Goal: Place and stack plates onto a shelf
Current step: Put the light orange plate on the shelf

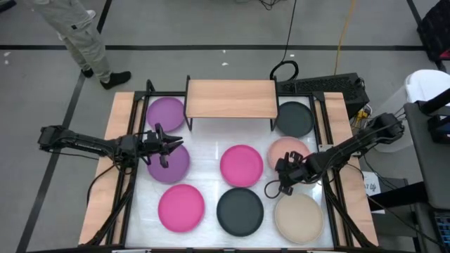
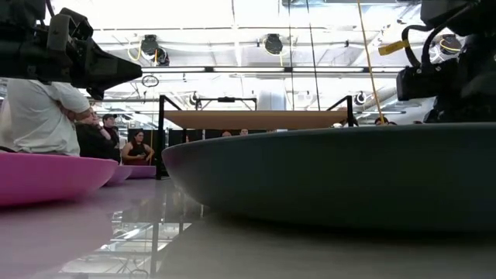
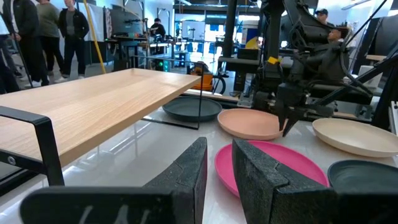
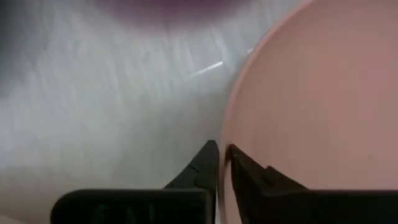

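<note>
Salmon plate [image 4: 323, 93] rim is pinched between the closed fingers of the right claw [image 4: 222, 163], so lifting toward the shelf [image 1: 230, 98] beyond is called for next.

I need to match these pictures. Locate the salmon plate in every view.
High: salmon plate at right, in front of the black plate, right gripper at its near edge.
Low: cannot tell.
Left wrist: centre-right, past the pink plate.
Right wrist: fills the right, fingers pinching its rim.
Shared landmark: the shelf.
</note>
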Robot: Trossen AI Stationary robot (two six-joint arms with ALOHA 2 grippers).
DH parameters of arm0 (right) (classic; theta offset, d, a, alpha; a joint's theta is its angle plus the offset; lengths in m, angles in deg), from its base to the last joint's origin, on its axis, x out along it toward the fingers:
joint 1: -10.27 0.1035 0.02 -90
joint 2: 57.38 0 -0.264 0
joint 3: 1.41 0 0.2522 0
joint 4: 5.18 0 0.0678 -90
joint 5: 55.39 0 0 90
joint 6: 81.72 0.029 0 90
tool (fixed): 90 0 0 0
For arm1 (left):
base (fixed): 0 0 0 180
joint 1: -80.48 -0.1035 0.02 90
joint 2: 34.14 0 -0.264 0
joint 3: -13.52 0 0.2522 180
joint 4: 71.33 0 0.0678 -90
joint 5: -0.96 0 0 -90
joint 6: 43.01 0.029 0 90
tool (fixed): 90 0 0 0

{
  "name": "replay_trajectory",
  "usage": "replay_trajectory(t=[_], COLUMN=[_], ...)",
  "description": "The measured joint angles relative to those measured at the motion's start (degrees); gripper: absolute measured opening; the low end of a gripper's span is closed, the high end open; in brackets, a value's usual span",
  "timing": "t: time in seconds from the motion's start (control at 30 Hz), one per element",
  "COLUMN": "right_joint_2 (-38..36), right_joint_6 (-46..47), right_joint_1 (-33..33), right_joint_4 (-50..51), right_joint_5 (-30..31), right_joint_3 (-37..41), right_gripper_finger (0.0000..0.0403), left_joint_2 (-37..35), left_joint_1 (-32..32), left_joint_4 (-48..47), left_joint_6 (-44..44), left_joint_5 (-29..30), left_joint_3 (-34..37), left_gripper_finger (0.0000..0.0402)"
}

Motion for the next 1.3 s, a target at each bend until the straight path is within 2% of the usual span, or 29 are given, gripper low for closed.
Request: replay_trajectory(t=[0.2,0.6,0.7,0.87,0.93,1.17,1.3], right_joint_2=[-5.86,-21.64,-24.90,-28.48,-29.36,-27.47,-22.24], right_joint_6=[-1.75,-9.55,-12.38,-22.81,-26.14,-38.95,-44.40], right_joint_1=[0.33,0.35,0.35,0.37,0.16,-5.35,-12.96], right_joint_4=[-1.01,-13.33,-18.98,-36.31,-40.61,-37.12,-26.03], right_joint_5=[-0.25,-1.43,-2.41,-8.32,-8.74,-8.07,-4.34], right_joint_3=[0.02,0.07,0.07,0.09,-0.68,-11.15,-21.23], right_gripper_finger=[0.0004,0.0000,0.0000,0.0000,0.0000,0.0000,0.0000], left_joint_2=[-0.01,-0.01,0.00,0.00,-0.01,0.01,-0.01], left_joint_1=[-0.01,0.01,0.00,0.00,0.01,0.01,0.01], left_joint_4=[-0.02,-0.02,-0.02,-0.02,-0.02,-0.02,-0.02], left_joint_6=[0.00,0.00,-0.01,-0.02,0.00,0.00,0.00], left_joint_5=[0.00,0.00,-0.02,0.00,0.00,-0.01,-0.02], left_joint_3=[0.00,0.00,0.00,0.00,0.00,0.00,0.00], left_gripper_finger=[0.0079,0.0079,0.0079,0.0079,0.0079,0.0079,0.0079])
